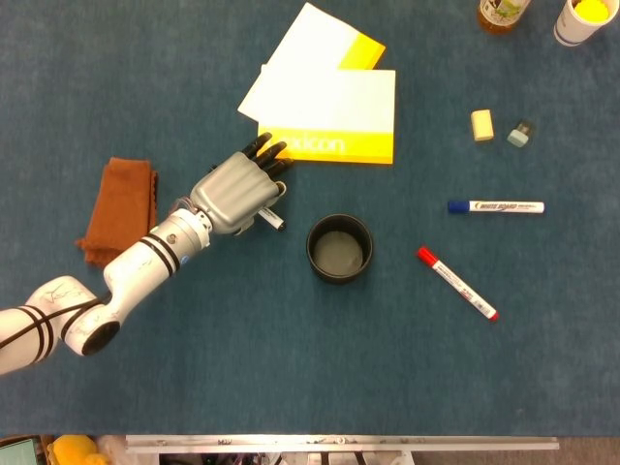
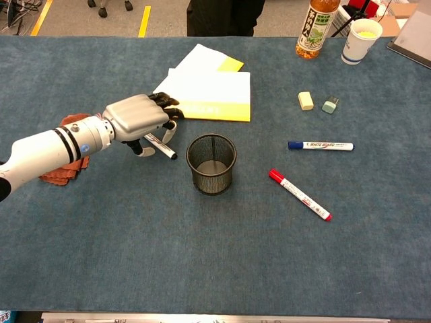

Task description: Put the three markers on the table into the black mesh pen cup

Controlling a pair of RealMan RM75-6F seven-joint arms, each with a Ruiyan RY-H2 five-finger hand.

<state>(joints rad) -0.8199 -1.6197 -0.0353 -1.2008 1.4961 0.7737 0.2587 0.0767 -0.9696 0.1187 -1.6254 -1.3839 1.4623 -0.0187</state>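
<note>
My left hand lies low over a black-capped white marker, whose rear end sticks out toward the cup. The fingers reach past the marker's far side and the thumb sits on its near side; the marker still lies on the table. The black mesh pen cup stands upright and empty just right of the hand. A blue marker and a red marker lie further right. My right hand is out of both views.
Yellow-and-white notepads lie just beyond the left hand's fingertips. A brown cloth lies by the forearm. An eraser and a small sharpener sit at the right rear, with a bottle and a paper cup behind.
</note>
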